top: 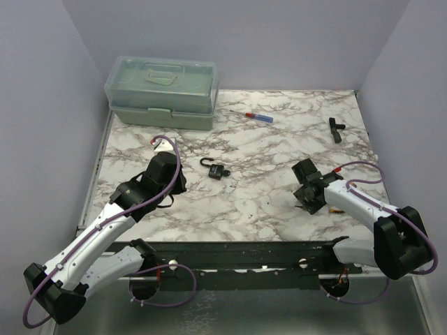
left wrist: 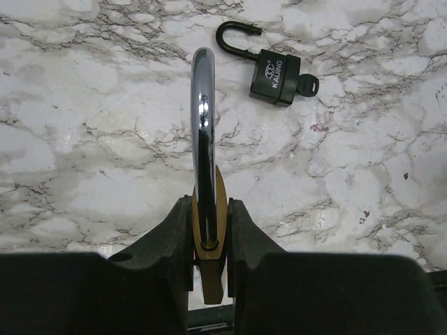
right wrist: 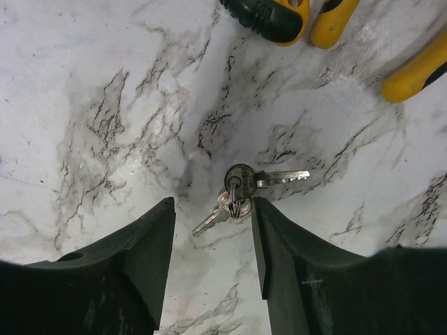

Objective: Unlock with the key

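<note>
1. The only writing that can be read is "KAIJING", in white on the body of the black padlock, under a small round emblem. Its shackle stands open and a black-headed key sits in its base.
2. The left gripper is clamped on the brass padlock. It holds the body edge-on, and the chrome shackle points forward over the marble. No lettering shows on it.
3. The right gripper has its jaws apart, one finger on each side of the bunch of keys, which lies flat on the tabletop. One key points right and another down-left. Any stamping on the keys is too small to read.
4. Yellow tool handles lie beyond the keys, at the top of the right wrist view.
5. Lilac walls close off the left, back and right edges, and a dark rail runs along the near edge.
6. A green toolbox fills the back left corner, with a blue-handled screwdriver just to its right.
7. A small black fitting lies near the right wall.
8. Bare marble stretches between the two grippers, and the black padlock sits in the middle of it, well apart from both.
</note>
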Robot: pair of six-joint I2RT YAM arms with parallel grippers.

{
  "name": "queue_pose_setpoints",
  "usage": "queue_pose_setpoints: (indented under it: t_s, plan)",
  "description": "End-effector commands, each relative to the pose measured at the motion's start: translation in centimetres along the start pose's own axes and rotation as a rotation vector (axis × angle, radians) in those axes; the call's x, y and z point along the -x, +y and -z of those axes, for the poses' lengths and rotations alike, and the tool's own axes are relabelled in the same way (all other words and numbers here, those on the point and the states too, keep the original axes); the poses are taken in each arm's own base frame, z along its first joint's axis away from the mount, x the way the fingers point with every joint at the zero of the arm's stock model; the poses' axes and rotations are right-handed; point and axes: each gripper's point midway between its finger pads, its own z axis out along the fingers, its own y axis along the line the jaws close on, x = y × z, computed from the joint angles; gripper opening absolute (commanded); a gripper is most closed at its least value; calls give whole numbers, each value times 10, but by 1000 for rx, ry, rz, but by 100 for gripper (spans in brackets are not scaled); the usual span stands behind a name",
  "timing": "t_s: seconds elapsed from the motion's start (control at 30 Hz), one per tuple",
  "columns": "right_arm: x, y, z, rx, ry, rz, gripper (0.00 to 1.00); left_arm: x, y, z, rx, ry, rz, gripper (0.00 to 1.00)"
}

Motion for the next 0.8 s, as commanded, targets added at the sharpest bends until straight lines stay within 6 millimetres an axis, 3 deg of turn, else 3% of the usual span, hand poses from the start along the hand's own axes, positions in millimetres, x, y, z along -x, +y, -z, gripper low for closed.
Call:
queue_pose_setpoints:
  t_s: [0.0, 0.1, 0.2, 0.33, 0.43, 0.6, 0.77]
  plan:
    - [-1, -12, -7, -43, -6, 2, 53, 22, -2, 3, -13, -90, 21, 0]
    - [-4, -18, -11, -56, -2, -1, 50, 22, -1, 2, -9, -87, 20, 0]
    - [-3, -23, -14, -69, -11, -5, 41, 22, -1, 2, -8, -87, 23, 0]
    - [0, -23, -17, -71, -28, 5, 25, 22, 0, 1, -6, -85, 23, 0]
    - [-1, -17, -19, -40, -24, 47, 8, 22, 0, 1, -4, -85, 24, 0]
    - [5, 4, -16, 42, -33, 171, 0, 22, 1, 1, -1, -88, 29, 0]
    - [6, 51, -1, 266, -16, 411, 0, 22, 3, -1, 6, -83, 30, 0]
